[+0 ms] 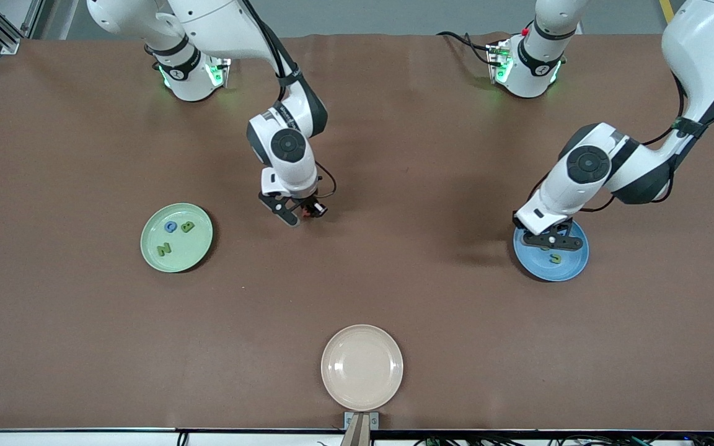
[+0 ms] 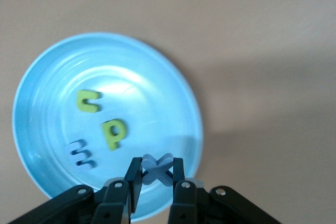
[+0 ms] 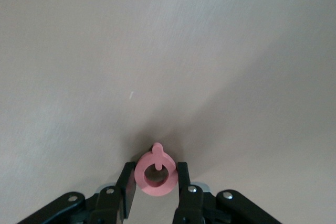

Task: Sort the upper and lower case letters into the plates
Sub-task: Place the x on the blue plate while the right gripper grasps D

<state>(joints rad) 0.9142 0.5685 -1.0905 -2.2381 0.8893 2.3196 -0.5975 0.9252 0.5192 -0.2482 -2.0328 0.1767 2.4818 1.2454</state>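
Delivery under way: left tool (image 2: 156, 174) clamps a blue foam x (image 2: 157, 167) over the blue round plate (image 1: 571, 266), frame's right; release next. Right tool (image 3: 156, 179) grips a pink ring-shaped letter (image 3: 155, 174) above bare bench (image 1: 394, 186), centre; pale green round plate (image 1: 199, 248) waits at frame's left.

left gripper (image 2: 156, 176) gripping blue x (image 2: 157, 167), blue plate (image 2: 42, 77)

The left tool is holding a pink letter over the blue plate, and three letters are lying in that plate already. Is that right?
Almost. The letter in the left tool is blue, shaped like an x, not pink; the left wrist view shows it. The pink letter is in the right tool. The rest holds: the left tool is over the blue plate, where three letters lie.
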